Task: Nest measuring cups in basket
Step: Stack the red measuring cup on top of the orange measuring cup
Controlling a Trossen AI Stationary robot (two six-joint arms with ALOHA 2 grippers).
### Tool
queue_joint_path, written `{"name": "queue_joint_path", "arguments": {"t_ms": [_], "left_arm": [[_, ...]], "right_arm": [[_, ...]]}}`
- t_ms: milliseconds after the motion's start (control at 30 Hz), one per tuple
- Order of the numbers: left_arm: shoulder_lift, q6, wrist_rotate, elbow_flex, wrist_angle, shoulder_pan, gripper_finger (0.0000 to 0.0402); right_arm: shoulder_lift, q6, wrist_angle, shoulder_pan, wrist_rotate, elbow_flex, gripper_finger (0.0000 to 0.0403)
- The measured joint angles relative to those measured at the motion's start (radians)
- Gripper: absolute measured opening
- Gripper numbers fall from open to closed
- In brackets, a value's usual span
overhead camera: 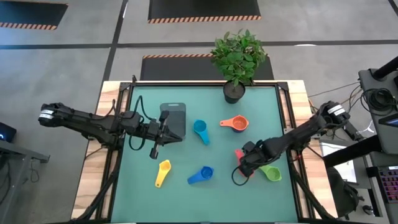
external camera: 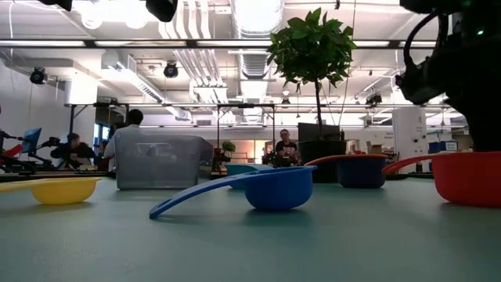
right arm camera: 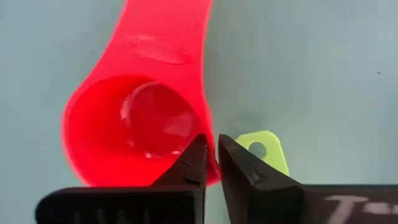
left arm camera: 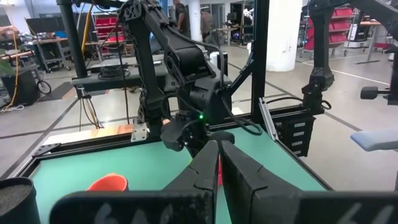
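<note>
A red measuring cup [right arm camera: 137, 118] sits on the green mat at the near right, and my right gripper [right arm camera: 211, 146] is shut on it from above. Just beside it lies a green cup [overhead camera: 272, 172]. Orange [overhead camera: 235, 123], cyan [overhead camera: 200, 129], blue [overhead camera: 201, 175] and yellow [overhead camera: 163, 172] cups lie apart on the mat, bowls up. The dark grey basket [overhead camera: 173, 119] stands at the far left. My left gripper [overhead camera: 155, 149] hangs shut above the mat near the basket, touching nothing. My right gripper pinches the red cup's bowl wall [right arm camera: 209, 127] to one side of the handle, one finger [right arm camera: 193, 158] inside the bowl and one [right arm camera: 239, 165] outside. The fingers point steeply down from above. The cup stays upright with its bottom on the mat.
A potted plant [overhead camera: 235, 92] in a black pot stands at the mat's far edge. The green cup's handle end [right arm camera: 261, 148] lies close by my right fingers. Black frame rails [overhead camera: 283, 118] run along the mat's sides. Bare mat lies in the middle and along the near edge.
</note>
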Motion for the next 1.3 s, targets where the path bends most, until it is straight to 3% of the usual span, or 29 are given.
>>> {"name": "queue_joint_path", "arguments": {"t_ms": [267,433,533,700,833,967,1300], "left_arm": [[0.000,0.000,0.000,0.000,0.001,0.000,0.0000],[0.000,0.022,0.000,0.000,0.004,0.000,0.0000],[0.000,0.027,0.000,0.000,0.008,0.000,0.0000],[0.000,0.031,0.000,0.000,0.009,0.001,0.0000],[0.000,0.031,0.000,0.000,0.009,0.003,0.0000],[0.000,0.031,0.000,0.000,0.008,0.003,0.0000],[0.000,0.031,0.000,0.000,0.002,0.003,0.0000]], "right_arm": [[-0.116,-0.135,-0.045,-0.079,0.017,0.057,0.0013],[-0.119,-0.381,-0.178,-0.206,0.018,0.177,0.0012],[-0.099,-0.614,-0.245,-0.297,0.018,0.263,0.0012],[-0.068,-1.141,-0.303,-0.439,0.018,0.379,0.0012],[-0.038,-1.612,-0.310,-0.526,0.065,0.425,0.0012],[-0.011,-1.920,-0.307,-0.597,0.114,0.444,0.0012],[0.083,-2.111,-0.309,-0.726,0.111,0.445,0.0012]]}}
